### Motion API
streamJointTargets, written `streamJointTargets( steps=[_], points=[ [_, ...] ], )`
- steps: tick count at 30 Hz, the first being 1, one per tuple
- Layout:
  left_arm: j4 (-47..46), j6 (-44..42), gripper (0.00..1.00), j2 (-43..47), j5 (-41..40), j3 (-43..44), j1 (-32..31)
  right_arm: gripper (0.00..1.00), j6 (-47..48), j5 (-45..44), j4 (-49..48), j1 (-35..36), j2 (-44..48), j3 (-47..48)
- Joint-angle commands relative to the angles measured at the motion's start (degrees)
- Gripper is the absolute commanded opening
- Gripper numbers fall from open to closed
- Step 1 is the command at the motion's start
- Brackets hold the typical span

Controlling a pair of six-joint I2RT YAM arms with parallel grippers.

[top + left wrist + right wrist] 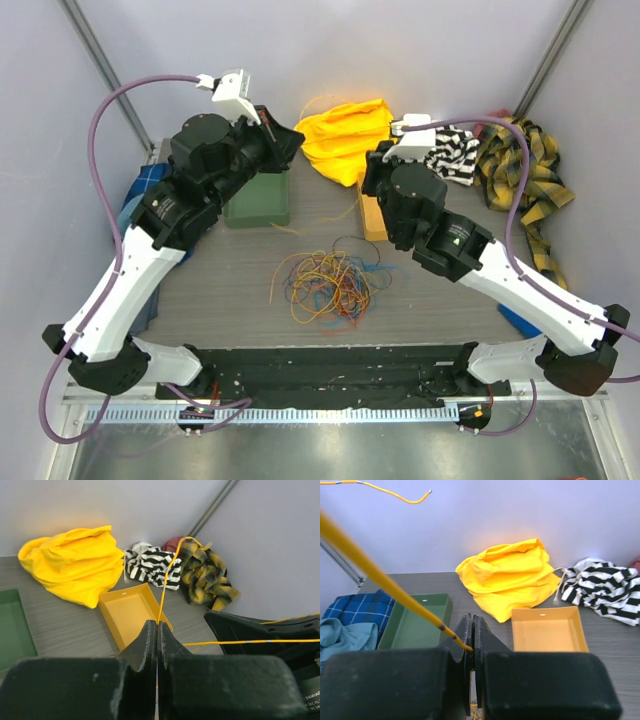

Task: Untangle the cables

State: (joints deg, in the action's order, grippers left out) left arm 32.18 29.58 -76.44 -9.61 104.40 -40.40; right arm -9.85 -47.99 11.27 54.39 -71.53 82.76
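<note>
The cables (322,280) lie in a loose tangle of orange, yellow, blue and red wires mid-table. Both grippers are raised behind it, near the back. My left gripper (290,140) is shut on a thin yellow cable (167,575) that rises from its fingertips (150,630). A second yellow strand (240,642) runs sideways toward the right arm. My right gripper (375,172) is shut on a yellow cable (380,580) that enters between its tips and stretches up to the left. Its free end (410,500) curls at the top of the right wrist view.
A green tray (258,200) stands back left and an orange tray (372,215) back centre. A yellow cloth (345,135), a striped cloth (455,155) and a plaid cloth (525,175) lie along the back. A blue cloth (140,190) lies at the left.
</note>
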Motion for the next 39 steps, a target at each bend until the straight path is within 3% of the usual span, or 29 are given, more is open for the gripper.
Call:
streamJointTargets(
  steps=[1,10,13,18,25,29,39],
  points=[
    [-1.2,-0.2,0.0,-1.0,-2.8,-3.5,2.0,0.01,4.7,-5.2,-5.1,-0.6,1.5,9.2],
    [-7.6,3.2,0.0,-10.5,3.5,-3.3,1.9,0.01,8.5,-7.6,-5.6,-5.9,-3.9,14.0],
    [-8.4,4.2,0.0,-15.9,5.1,-1.7,1.6,0.01,4.8,-6.1,-3.3,-11.4,-6.1,11.9],
    [-8.3,4.6,0.0,-24.5,6.8,2.9,1.4,0.01,-12.5,8.7,8.8,-27.5,-12.5,12.8],
    [-6.7,5.6,0.0,-38.2,9.1,11.9,1.4,0.01,-18.9,17.5,10.3,-37.0,-21.4,10.6],
    [-7.2,7.2,0.0,-45.6,12.0,15.7,1.4,0.01,-18.9,18.5,9.5,-38.0,-25.1,8.9],
    [-8.0,7.5,0.0,-51.5,13.5,15.3,1.2,0.01,-21.0,19.4,5.0,-38.9,-26.5,-2.2]
  ],
)
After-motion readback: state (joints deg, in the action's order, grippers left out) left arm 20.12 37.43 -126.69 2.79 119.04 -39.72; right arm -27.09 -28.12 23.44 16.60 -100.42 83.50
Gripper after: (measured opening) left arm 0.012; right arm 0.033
